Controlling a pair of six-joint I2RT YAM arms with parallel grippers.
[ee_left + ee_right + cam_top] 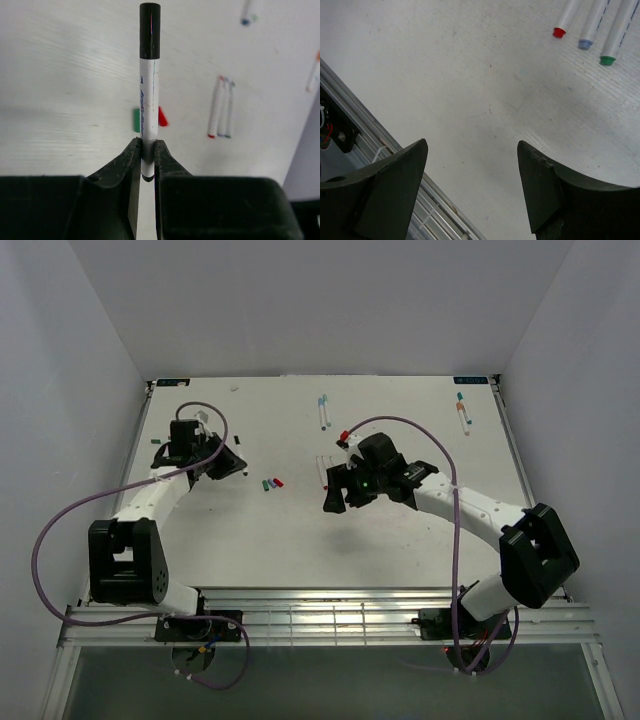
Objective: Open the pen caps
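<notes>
Black pen cap (150, 31) still on white pen (149, 100), top centre of left wrist view. Left gripper (148, 160) jaws narrow, clamping the pen's lower end. Loose green cap (136, 120) and red cap (162, 116) on table (60, 75) behind. Right gripper (471, 145) jaws wide, holding nothing.

The left arm (150, 505) rises from its base at the near left corner, bends at the elbow and reaches forward and a little to the right. Its wrist is turned toward the middle. The left end effector (145, 150) is closed, and its two black fingers (125, 165) press from both sides on the lower end of a pen (149, 100), which stands out straight beyond the fingertips.

The right arm (470, 505) goes from its base at the near right, up over a high elbow, then stretches left toward the centre. The right end effector (471, 145) points downward and to the left. Its jaws are spread wide with nothing between them.
</notes>
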